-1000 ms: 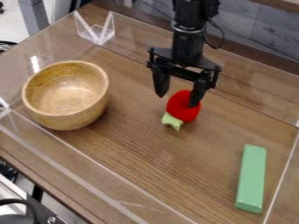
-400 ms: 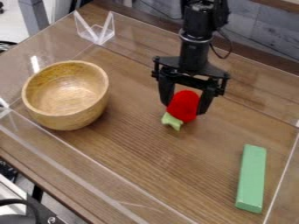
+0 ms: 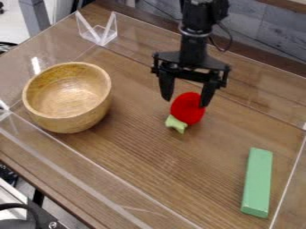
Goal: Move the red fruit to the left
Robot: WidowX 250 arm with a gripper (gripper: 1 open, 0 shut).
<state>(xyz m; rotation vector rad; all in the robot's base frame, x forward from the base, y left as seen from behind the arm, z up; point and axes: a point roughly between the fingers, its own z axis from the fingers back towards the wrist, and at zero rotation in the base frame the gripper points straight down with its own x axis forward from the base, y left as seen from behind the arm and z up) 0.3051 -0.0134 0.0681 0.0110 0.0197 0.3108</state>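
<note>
The red fruit (image 3: 185, 110) is seen lying on the wooden counter (image 3: 131, 156), near the middle, with its green leafy end turned toward the camera. The pincer (image 3: 189, 92) is held pointing down just above and around the fruit's upper part, its fingers spread wide on either side; no squeeze on the fruit is shown. A wooden bowl (image 3: 67, 96) is placed well to the left, and a flat green block (image 3: 257, 182) is laid near the right edge.
</note>
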